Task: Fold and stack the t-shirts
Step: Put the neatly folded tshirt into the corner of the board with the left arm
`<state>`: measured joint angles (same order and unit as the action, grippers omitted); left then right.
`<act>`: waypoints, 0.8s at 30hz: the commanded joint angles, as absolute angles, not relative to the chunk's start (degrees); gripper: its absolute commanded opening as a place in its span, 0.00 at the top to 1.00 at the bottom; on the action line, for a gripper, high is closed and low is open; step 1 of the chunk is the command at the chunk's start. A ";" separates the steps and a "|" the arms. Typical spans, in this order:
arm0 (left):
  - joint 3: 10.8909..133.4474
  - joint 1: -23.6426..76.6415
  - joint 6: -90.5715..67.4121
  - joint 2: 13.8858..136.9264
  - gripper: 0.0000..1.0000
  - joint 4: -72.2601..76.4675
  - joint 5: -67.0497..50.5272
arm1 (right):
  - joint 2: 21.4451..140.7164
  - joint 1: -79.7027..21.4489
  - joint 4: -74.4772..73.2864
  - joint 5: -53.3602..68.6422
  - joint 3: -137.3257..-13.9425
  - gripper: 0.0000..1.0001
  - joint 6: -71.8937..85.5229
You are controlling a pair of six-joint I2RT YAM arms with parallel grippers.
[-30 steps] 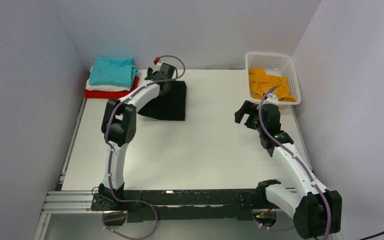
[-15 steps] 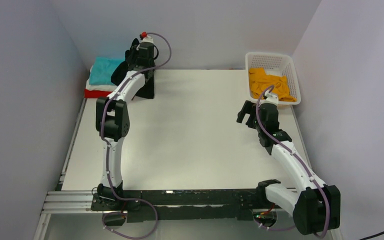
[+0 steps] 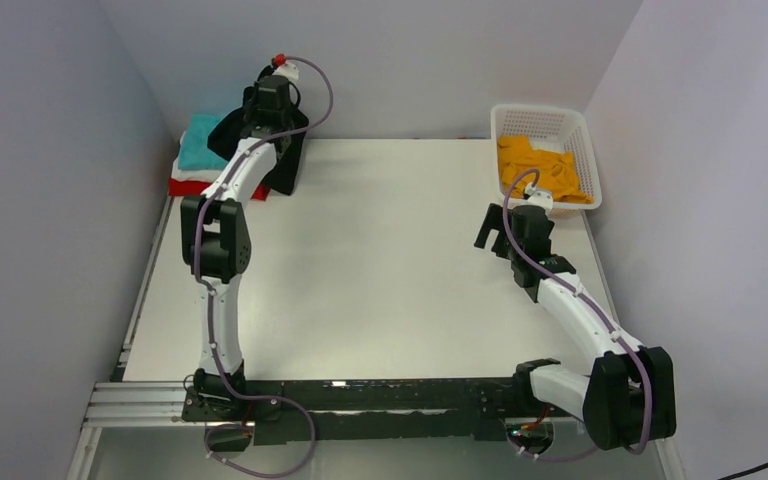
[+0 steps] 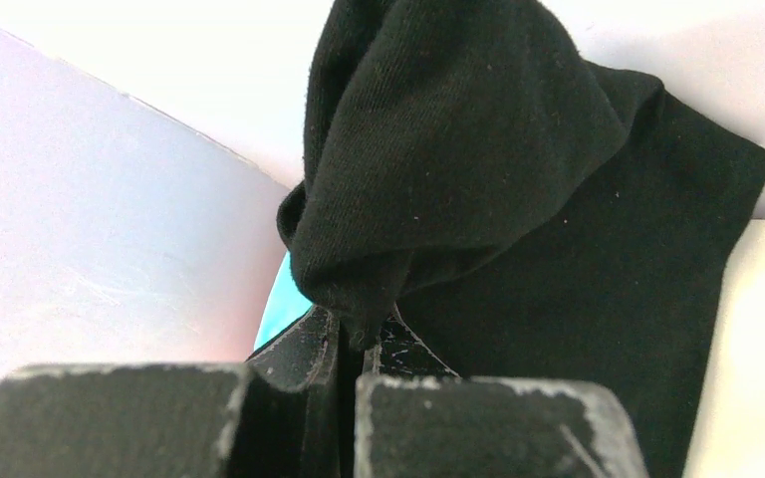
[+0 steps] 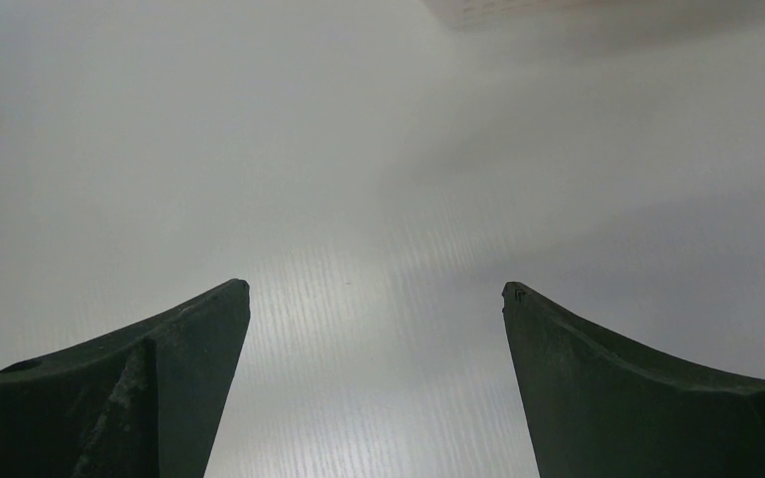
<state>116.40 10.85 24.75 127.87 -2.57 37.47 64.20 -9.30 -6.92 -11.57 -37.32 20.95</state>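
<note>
My left gripper is shut on the folded black t-shirt and holds it up at the far left, beside the stack. In the left wrist view the black cloth bunches between the closed fingers and hangs down. The stack has a teal t-shirt on top, a white one under it and a red one at the bottom. An orange t-shirt lies in the basket. My right gripper is open and empty over bare table, as its wrist view shows.
The white lattice basket stands at the far right corner. The back wall is close behind the stack and the left gripper. The side walls close in the white table on the left and right.
My left gripper has lifted the black t-shirt off the table and carried it left and back, up to the stack. The right arm has shifted only slightly.
</note>
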 commanded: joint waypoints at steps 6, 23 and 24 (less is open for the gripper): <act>118.36 9.59 22.88 116.08 1.00 -4.08 31.35 | 64.26 -9.11 -5.24 -15.68 -39.84 0.00 20.13; 123.00 3.37 25.06 121.96 1.00 -5.36 27.93 | 65.02 -9.10 -3.55 -14.76 -39.02 0.00 19.92; 123.95 2.60 25.05 122.94 1.00 -5.69 26.77 | 65.18 -9.14 -3.56 -14.83 -39.02 0.00 20.00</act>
<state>118.72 5.67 24.34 120.70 -8.84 29.52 64.64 -9.30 -6.76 -14.06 -37.50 20.51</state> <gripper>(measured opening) 0.056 0.997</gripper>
